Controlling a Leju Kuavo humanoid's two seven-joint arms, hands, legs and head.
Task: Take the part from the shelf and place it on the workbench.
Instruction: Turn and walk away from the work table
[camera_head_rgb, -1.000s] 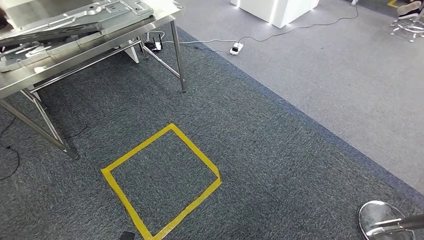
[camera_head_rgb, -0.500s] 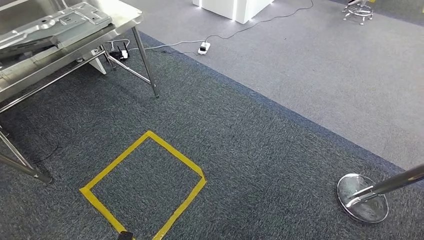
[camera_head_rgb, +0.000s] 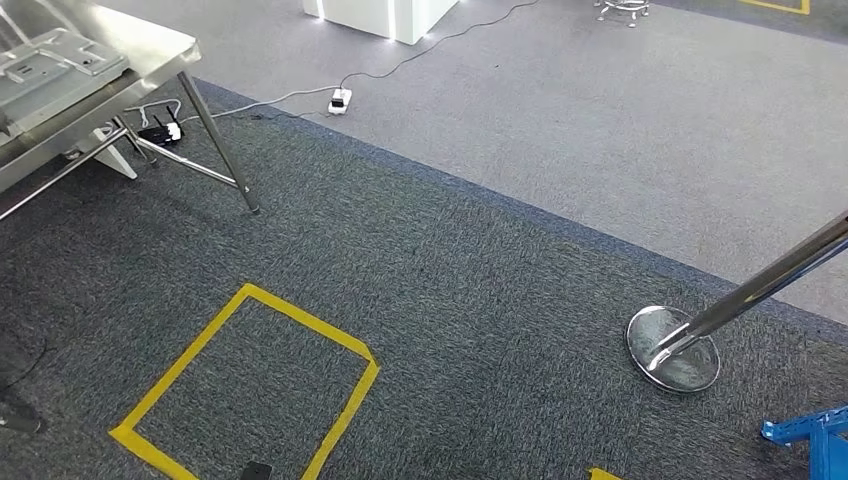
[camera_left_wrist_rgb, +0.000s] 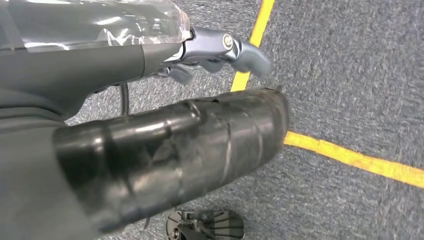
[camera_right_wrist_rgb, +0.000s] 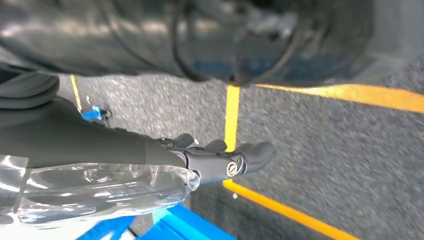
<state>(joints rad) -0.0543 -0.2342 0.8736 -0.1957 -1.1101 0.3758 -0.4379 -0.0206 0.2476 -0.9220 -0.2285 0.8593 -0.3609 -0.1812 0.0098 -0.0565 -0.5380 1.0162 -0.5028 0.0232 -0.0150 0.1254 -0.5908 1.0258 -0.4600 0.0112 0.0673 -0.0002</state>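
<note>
A steel workbench stands at the far left of the head view, with flat pressed metal parts lying on it. My left hand hangs beside my body over the dark carpet; it holds nothing and its fingers are loosely extended. My right hand hangs the same way, empty, above yellow floor tape. A blue frame shows at the lower right corner of the head view, and a blue structure lies close to my right hand. I cannot tell whether it is the shelf.
A yellow tape square marks the carpet in front of me. A chrome stanchion base with a leaning pole stands to the right. A power strip and cables lie on the lighter floor beyond, near a white cabinet.
The camera has turned right: the workbench and tape square slid left, the stanchion base came further into the picture, and the blue frame appeared at the lower right.
</note>
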